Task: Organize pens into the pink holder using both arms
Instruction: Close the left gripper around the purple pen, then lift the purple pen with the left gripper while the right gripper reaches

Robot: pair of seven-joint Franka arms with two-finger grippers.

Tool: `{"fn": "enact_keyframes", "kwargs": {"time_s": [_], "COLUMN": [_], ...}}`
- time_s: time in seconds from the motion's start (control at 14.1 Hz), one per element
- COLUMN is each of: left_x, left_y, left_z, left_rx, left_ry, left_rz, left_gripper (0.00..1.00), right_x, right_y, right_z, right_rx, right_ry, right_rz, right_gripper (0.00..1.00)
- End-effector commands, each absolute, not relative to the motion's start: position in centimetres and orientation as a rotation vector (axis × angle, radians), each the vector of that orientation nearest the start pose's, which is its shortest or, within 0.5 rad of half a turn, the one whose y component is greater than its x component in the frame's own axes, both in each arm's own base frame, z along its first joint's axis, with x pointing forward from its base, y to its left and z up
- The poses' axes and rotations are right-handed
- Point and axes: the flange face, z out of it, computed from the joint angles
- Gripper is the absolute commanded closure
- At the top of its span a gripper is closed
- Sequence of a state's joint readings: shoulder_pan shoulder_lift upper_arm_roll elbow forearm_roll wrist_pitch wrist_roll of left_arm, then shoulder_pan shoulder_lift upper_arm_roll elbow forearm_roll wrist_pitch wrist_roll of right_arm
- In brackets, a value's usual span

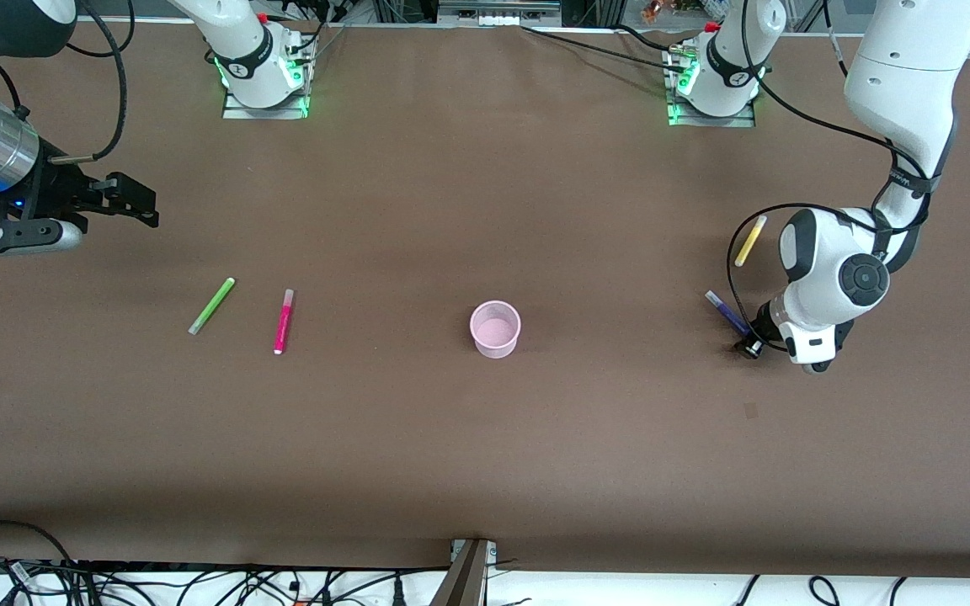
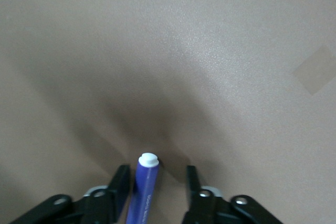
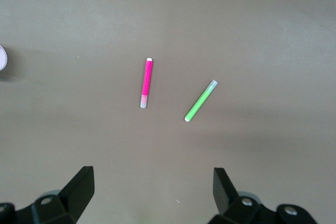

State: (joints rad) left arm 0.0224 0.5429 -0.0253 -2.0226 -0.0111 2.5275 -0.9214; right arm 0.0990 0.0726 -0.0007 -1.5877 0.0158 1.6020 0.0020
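The dark purple pen [image 1: 725, 310] lies on the table at the left arm's end. My left gripper [image 1: 750, 347] is down at the table, open, with its fingers on either side of the purple pen [image 2: 144, 187]; one finger is close against it and the other stands apart. The yellow pen [image 1: 750, 240] lies farther from the front camera. The pink holder [image 1: 495, 329] stands upright and empty mid-table. The lime green pen [image 1: 212, 305] and magenta pen [image 1: 283, 321] lie toward the right arm's end. My right gripper [image 1: 144, 206] hangs open and empty above that end.
The right wrist view shows the magenta pen [image 3: 146, 83], the green pen [image 3: 200, 100] and the holder's rim [image 3: 2, 59] at the edge. Brown table [image 1: 485, 438]; cables lie along its front edge.
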Motion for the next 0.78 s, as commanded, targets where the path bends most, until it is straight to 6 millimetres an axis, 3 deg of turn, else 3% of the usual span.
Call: {"fn": "enact_keyframes", "kwargs": {"time_s": [0.0, 0.14, 0.42, 0.5, 0.71], "left_x": [58.9, 58.9, 59.2, 59.4, 60.3], "left_y": [0.2, 0.2, -0.1, -0.2, -0.7], "left_z": [18.1, 18.1, 18.3, 18.7, 22.7], "left_rx": [-2.818, -2.818, -2.823, -2.83, -2.867], "left_ry": [-1.372, -1.372, -1.359, -1.352, -1.325], "left_rz": [0.045, 0.045, 0.042, 0.033, -0.033], "left_gripper": [0.56, 0.57, 1.0, 1.0, 1.0], "right_x": [57.4, 57.8, 59.6, 60.0, 61.7], "right_y": [6.1, 6.0, 4.6, 4.7, 5.1], "right_z": [58.4, 57.4, 55.2, 54.8, 50.3], "right_rx": [-3.138, -3.137, -3.166, -3.165, -3.163], "right_ry": [-0.144, -0.164, -0.112, -0.129, -0.219], "right_rz": [0.077, 0.104, 0.076, 0.066, 0.159], "right_gripper": [0.0, 0.0, 0.0, 0.0, 0.0]}}
